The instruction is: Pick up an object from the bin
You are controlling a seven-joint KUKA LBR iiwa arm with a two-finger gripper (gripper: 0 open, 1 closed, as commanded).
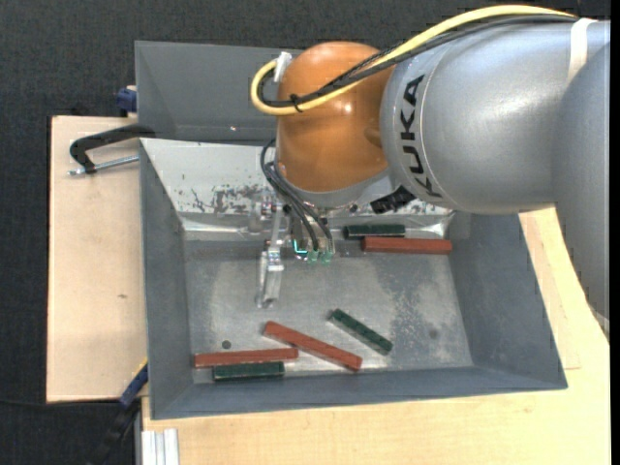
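Observation:
My gripper (268, 281) reaches down under the orange wrist cover to the bin floor, left of centre. Just in front of it a red-brown flat stick (311, 346) lies slanted on the floor, apart from the gripper. A dark green stick (359, 329) lies slanted to the right of that one. I see nothing held in the gripper.
Along the front wall lie a red-brown stick (244, 358) and a dark green stick (249, 372) side by side. At the back right, partly under the arm, lie another red-brown stick (408, 245) and a dark green one (376, 230). The arm covers the back middle of the bin.

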